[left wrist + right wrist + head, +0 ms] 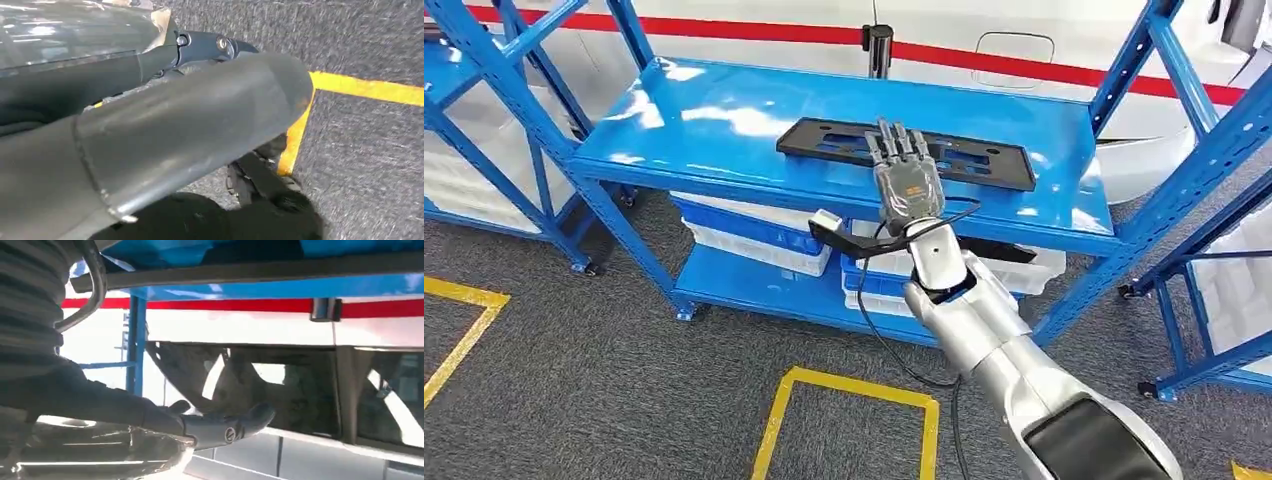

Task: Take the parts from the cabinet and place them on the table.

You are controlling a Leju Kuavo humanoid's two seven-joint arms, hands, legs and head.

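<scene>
A long flat black part [969, 163] with cut-outs lies on the top shelf of the blue cabinet [714, 125]. My right hand [906, 180] reaches over the shelf's front edge, and its straight, slightly spread fingers are in the air above the part near its middle. In the right wrist view the grey thumb [225, 426] sticks out straight with nothing against it, close to the blue shelf [260, 290]. My left hand [190, 130] hangs down over the carpet, thumb and a dark finger stretched out, holding nothing.
White and blue bins [759, 240] stand on the cabinet's lower shelf. More blue racks stand at the left [484, 110] and right [1209, 150]. Yellow tape [849, 385] marks a box on the grey carpet in front; a yellow line [370, 89] runs below my left hand.
</scene>
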